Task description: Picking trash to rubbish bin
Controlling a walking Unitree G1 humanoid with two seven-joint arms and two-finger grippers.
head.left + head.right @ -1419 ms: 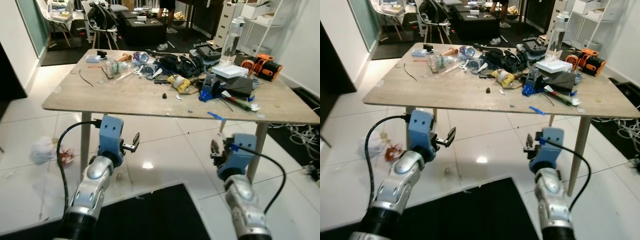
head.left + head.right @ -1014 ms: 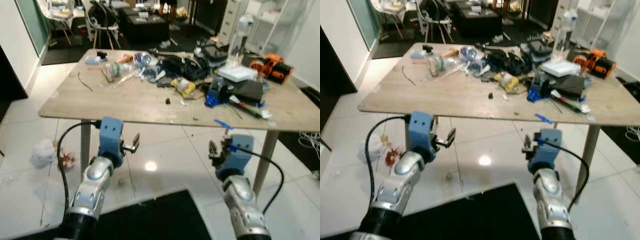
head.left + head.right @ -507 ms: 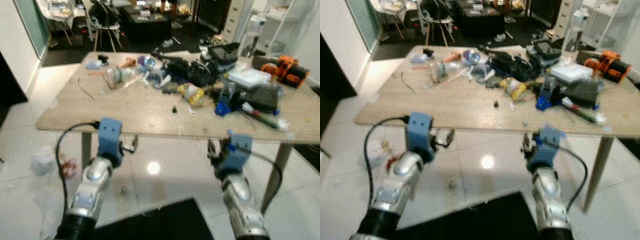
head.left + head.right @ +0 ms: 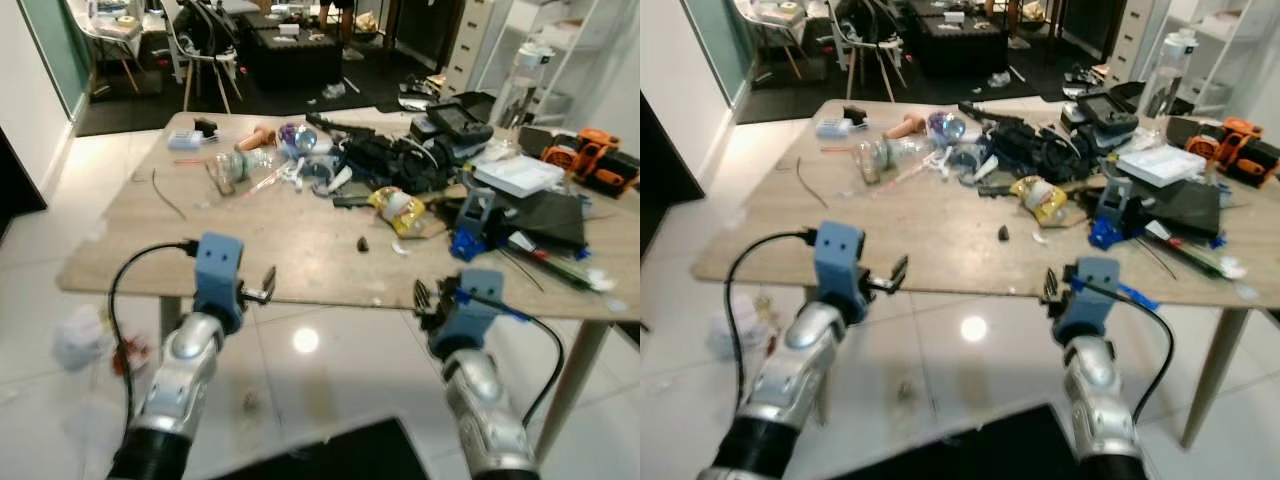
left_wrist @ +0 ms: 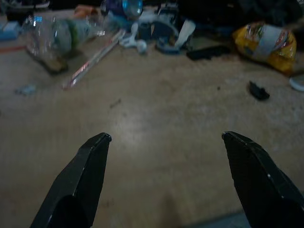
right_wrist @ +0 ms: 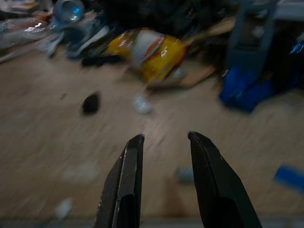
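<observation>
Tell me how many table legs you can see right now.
2: one table leg at the robot's right under the near edge, and one at its left behind the left arm. Farther legs may be hidden by the tabletop.

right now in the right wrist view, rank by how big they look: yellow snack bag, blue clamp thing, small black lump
1. yellow snack bag and blue clamp: they look about alike, and the clamp is blurred and cut by the frame edge, so no ranking between them.
2. small black lump: clearly the smallest.
</observation>
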